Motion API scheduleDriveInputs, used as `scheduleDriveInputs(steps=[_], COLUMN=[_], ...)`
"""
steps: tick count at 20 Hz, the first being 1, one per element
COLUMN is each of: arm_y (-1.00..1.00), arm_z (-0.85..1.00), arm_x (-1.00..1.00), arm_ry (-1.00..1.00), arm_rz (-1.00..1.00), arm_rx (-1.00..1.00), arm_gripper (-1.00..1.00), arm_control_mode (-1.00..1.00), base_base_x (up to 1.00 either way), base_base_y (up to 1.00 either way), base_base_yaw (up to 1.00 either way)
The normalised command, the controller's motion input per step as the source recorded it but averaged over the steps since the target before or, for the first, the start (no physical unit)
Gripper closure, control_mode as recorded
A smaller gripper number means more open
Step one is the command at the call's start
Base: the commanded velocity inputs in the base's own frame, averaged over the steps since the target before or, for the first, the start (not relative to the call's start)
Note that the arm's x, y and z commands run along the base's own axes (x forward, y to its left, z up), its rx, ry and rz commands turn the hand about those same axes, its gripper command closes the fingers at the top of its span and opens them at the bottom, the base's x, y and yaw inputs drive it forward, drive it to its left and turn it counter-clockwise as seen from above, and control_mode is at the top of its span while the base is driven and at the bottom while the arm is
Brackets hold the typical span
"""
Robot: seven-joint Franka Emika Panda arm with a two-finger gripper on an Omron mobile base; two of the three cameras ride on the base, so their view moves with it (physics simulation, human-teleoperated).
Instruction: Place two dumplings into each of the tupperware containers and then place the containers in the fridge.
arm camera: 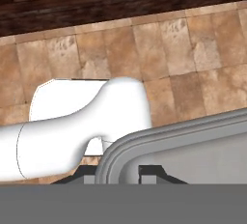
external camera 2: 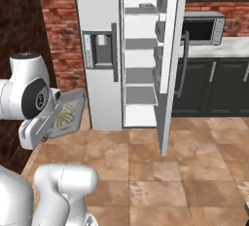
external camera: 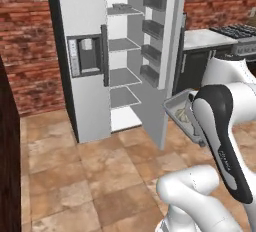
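Ahead, fridge [external camera 2: 102, 49] door [external camera 2: 170, 59] stands open beside microwave [external camera 2: 202, 29] and dark cabinets [external camera 2: 214, 86].

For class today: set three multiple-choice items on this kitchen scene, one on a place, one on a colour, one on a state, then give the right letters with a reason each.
1. Where is the tupperware container?
A. on a fridge shelf
B. carried at the arm's end, clear of the floor
C. on the floor

2. What colour is the floor?
A. brown tile
B. white
C. black

3. How does the fridge door stand?
A. shut
B. swung open
C. removed

Answers: 1 B, both base views show it tilted at the arm's end, and the hand view has its rim at the shut pincer. 2 A, tan-brown squares. 3 B, the grey shelves are exposed.
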Motion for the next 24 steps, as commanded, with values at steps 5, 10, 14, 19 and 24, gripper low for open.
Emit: scheduleDriveInputs(steps=[5, 10, 14, 19, 24], arm_y=[0.0, 0.0, 0.0, 0.0, 0.0], arm_z=[0.0, 0.0, 0.0, 0.0, 0.0], arm_x=[0.0, 0.0, 0.0, 0.0, 0.0], arm_ry=[0.0, 0.0, 0.0, 0.0, 0.0], arm_rz=[0.0, 0.0, 0.0, 0.0, 0.0], arm_rx=[0.0, 0.0, 0.0, 0.0, 0.0], arm_gripper=[1.0, 1.0, 1.0, 1.0, 1.0], arm_control_mode=[1.0, 1.0, 1.0, 1.0, 1.0], base_base_x=[1.0, 1.0, 1.0, 1.0, 1.0], base_base_y=[-0.52, -0.18, 0.0, -0.13, -0.46], base_base_yaw=[0.07, 0.06, 0.18, 0.13, 0.0])
